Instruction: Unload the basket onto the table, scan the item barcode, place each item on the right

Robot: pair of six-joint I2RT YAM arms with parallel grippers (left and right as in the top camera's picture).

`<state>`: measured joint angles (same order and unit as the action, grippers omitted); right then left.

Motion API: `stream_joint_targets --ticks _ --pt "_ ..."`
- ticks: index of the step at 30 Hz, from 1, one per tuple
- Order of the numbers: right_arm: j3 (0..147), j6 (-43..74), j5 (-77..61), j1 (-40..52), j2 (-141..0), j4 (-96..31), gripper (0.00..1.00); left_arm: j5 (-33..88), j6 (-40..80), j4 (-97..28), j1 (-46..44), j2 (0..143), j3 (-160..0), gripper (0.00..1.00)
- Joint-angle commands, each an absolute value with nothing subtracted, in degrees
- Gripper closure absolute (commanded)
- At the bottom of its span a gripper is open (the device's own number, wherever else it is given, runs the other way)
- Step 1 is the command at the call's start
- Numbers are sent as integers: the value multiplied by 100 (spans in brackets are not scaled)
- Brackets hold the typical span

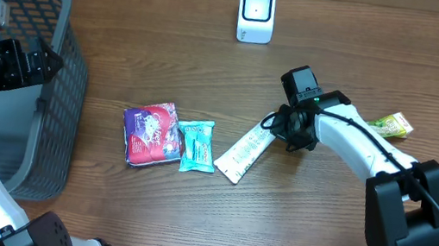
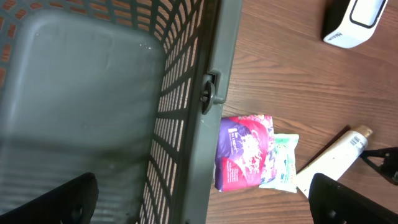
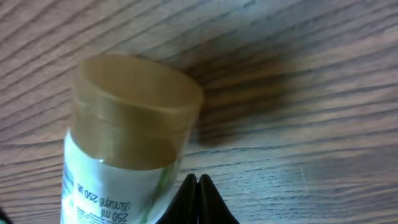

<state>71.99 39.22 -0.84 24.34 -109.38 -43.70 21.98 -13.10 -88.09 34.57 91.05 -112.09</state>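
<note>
Your right tool (image 3: 196, 194) is pinched shut on nothing, tips low over the desk (image 3: 323, 74), just beside the gold cap (image 3: 134, 99) of the white tube (image 1: 246, 151). That tube lies flat and ungripped, so you likely must reopen before carrying it to the scanner (image 1: 256, 13) well beyond the tool.

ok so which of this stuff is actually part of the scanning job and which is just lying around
In the job: white tube with gold cap; white scanner; right pincer, shut beside the cap.

Lying about for now: purple packet; teal packet; green packet; grey basket.
</note>
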Motion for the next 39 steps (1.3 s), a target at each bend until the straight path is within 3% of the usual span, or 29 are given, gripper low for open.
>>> stream_joint_targets --ticks 1,9,16,19,24,30,39 --pt "7212 4064 -233 2279 -10923 -4254 96 2185 -1328 -8803 3448 9139 -11218 0" --pt "7212 3487 -913 2276 -11019 -3238 96 2185 -1328 -8803 3446 9139 -11218 0" --pt "7279 3094 -1138 2178 -11010 -3417 95 2185 -1328 -8803 3446 9139 -11218 1" --pt "7487 2685 -1581 1992 -11006 -4003 85 2185 -1328 -8803 3448 9139 -11218 0" --pt "7537 2506 -2226 1796 -11030 -4545 59 2185 -1328 -8803 3446 9139 -11218 0" --pt "7214 2558 -2845 1951 -11048 -4313 53 2185 -1328 -8803 3446 9139 -11218 0" --pt "6591 3500 -2847 2292 -11163 -3529 53 2185 -1328 -8803 3446 9139 -11218 0"
